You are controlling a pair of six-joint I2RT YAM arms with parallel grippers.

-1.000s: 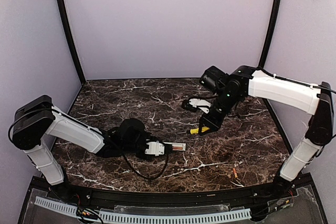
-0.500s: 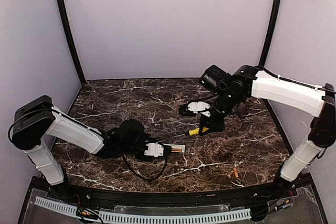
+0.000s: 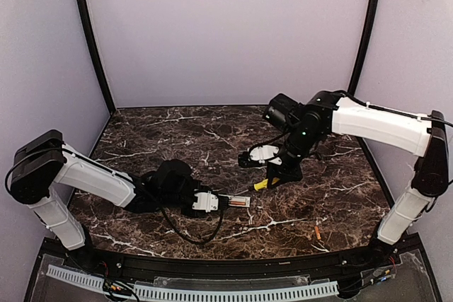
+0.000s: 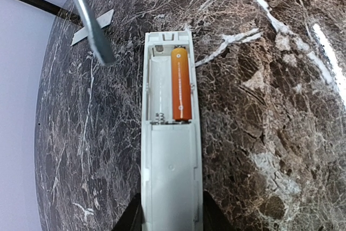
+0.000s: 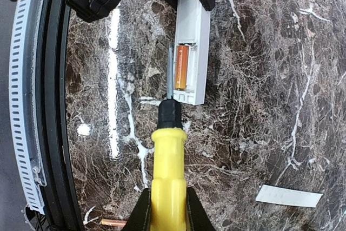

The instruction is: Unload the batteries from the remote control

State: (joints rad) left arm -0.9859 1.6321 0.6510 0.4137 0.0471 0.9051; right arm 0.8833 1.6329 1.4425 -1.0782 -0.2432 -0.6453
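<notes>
Since a second ago my left gripper [image 3: 221, 201] has barely shifted, while the right arm has carried the screwdriver [image 3: 260, 184] down and leftward, toward the remote control [image 3: 239, 201]. The remote's open bay [image 4: 162, 87] holds one orange battery [image 4: 181, 84]; the neighbouring slot shows only its spring. The left jaws are pinched narrow on the remote's body. My right gripper [image 5: 167, 212] is clamped on the yellow handle, with the shaft just beside the bay; whether they touch I cannot tell. The second battery [image 3: 317, 232] lies on the table [image 3: 177, 139], well to the right.
</notes>
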